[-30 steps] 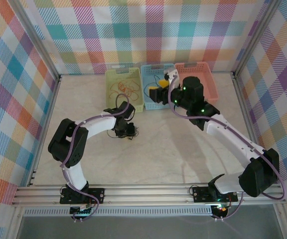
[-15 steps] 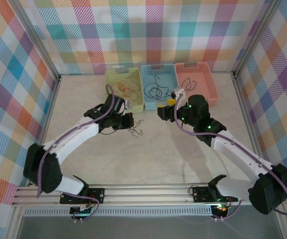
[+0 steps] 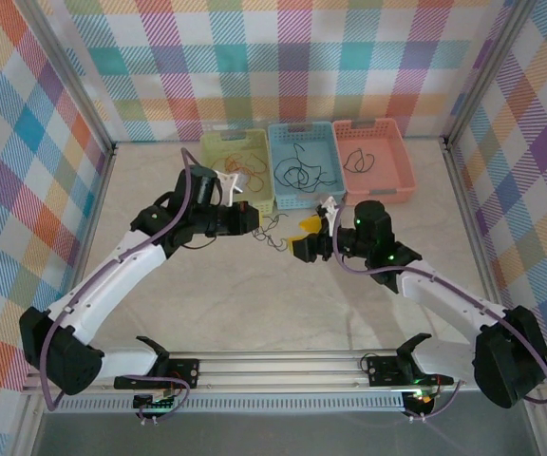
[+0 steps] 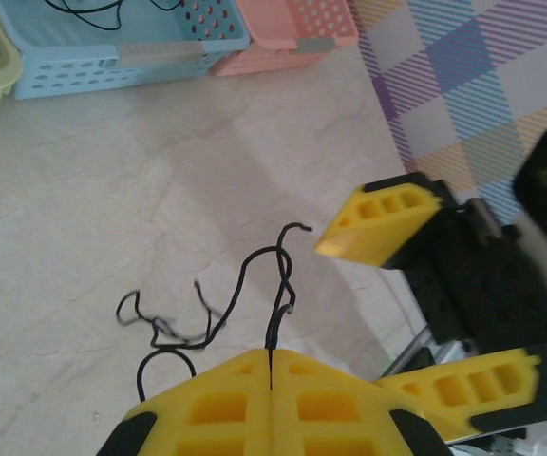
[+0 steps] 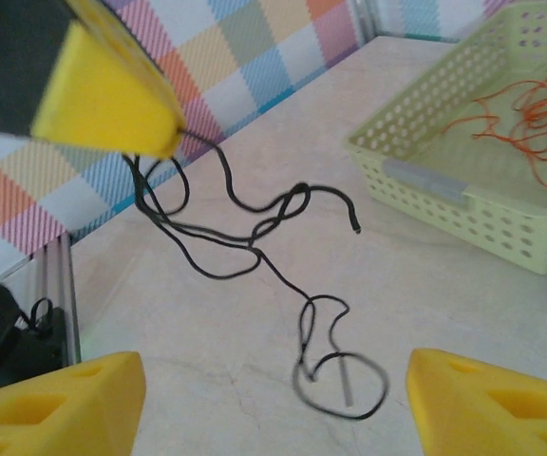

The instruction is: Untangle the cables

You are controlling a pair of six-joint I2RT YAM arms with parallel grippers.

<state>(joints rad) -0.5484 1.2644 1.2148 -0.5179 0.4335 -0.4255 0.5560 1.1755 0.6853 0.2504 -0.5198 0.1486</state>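
A thin black cable (image 4: 224, 318) hangs loose and loopy from my left gripper (image 4: 270, 359), which is shut on its upper end. In the top view that gripper (image 3: 252, 220) holds the strand (image 3: 273, 234) well above the table, in front of the baskets. My right gripper (image 3: 304, 237) faces it from the right, open, a short way off. Seen from the right wrist, the cable (image 5: 254, 242) trails from the left gripper's yellow finger (image 5: 103, 95) down to a small loop (image 5: 340, 380) between my open right fingers (image 5: 65, 404), touching neither.
Three baskets stand along the back: a yellow-green one (image 3: 259, 195) with orange cables (image 5: 530, 114), a blue one (image 3: 283, 195) with black cables (image 3: 297, 171), and a salmon one (image 3: 397, 171) with one black strand (image 3: 359, 160). Aluminium rails border the table.
My left arm has stretched out toward the back and lifted the black cable off the table. My right arm has come away from the blue basket toward the cable, jaws wider.
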